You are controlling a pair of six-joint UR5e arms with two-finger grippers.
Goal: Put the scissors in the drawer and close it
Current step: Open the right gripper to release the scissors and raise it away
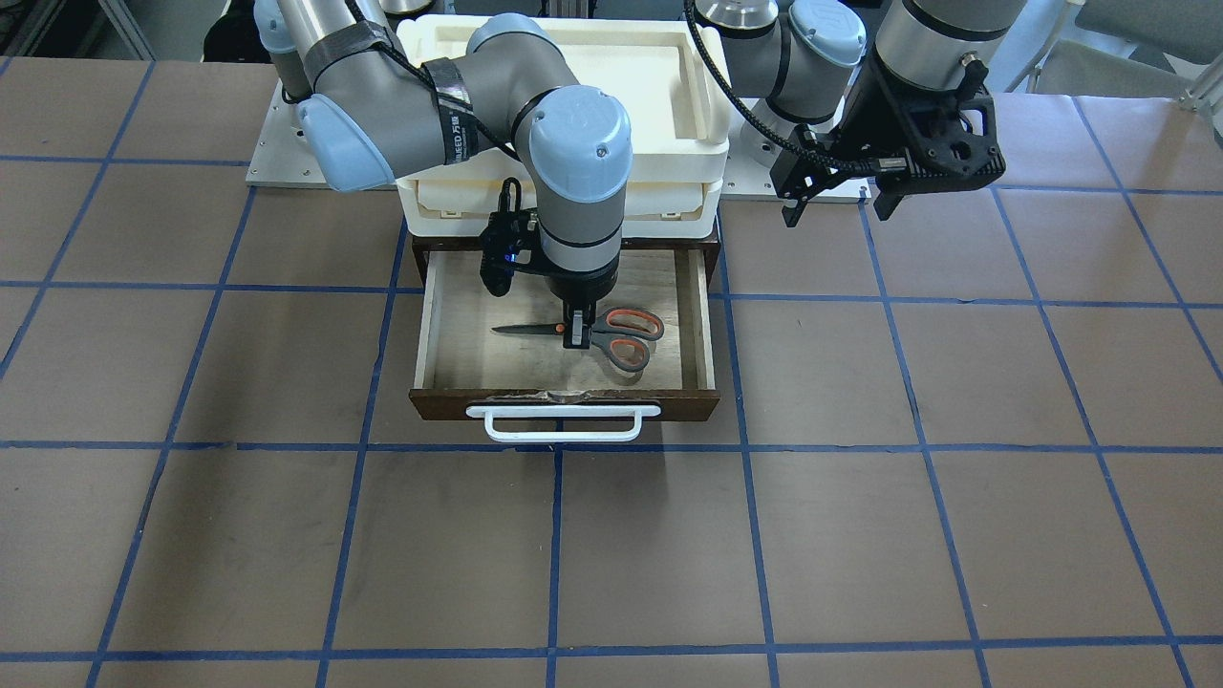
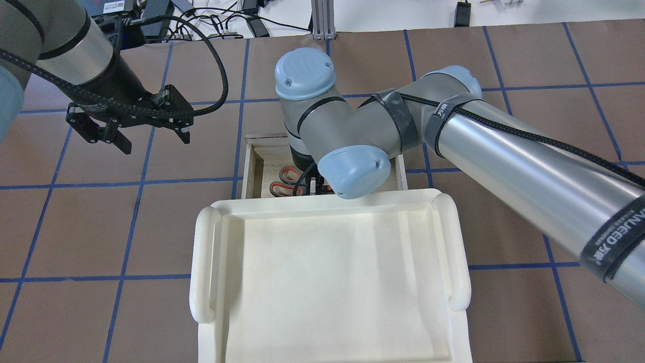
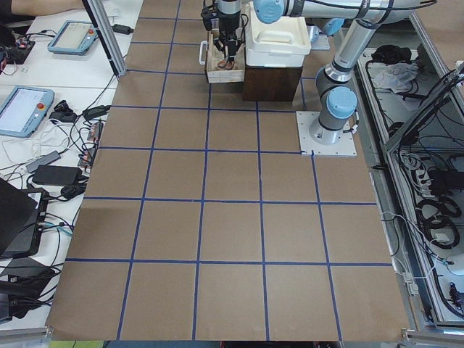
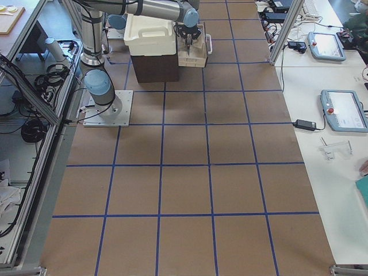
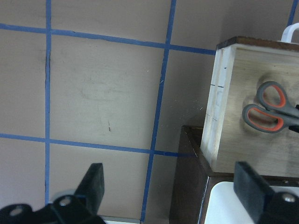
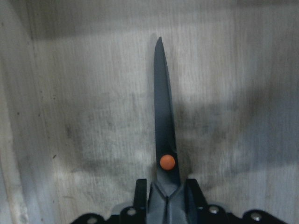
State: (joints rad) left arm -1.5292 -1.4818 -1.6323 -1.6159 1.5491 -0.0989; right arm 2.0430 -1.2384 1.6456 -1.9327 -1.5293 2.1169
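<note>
Scissors flat in open drawer, handles toward robot's left; tray atop cabinet behind drawer.

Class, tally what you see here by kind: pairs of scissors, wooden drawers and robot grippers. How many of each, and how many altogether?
scissors: 1
drawer: 1
grippers: 2, the left gripper and the right gripper
Total: 4

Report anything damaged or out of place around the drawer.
Only wear: the front top edge of the drawer looks chipped above the white handle, and its floor is stained dark. The scissors lie flat inside, the right gripper partly open over their pivot.
</note>
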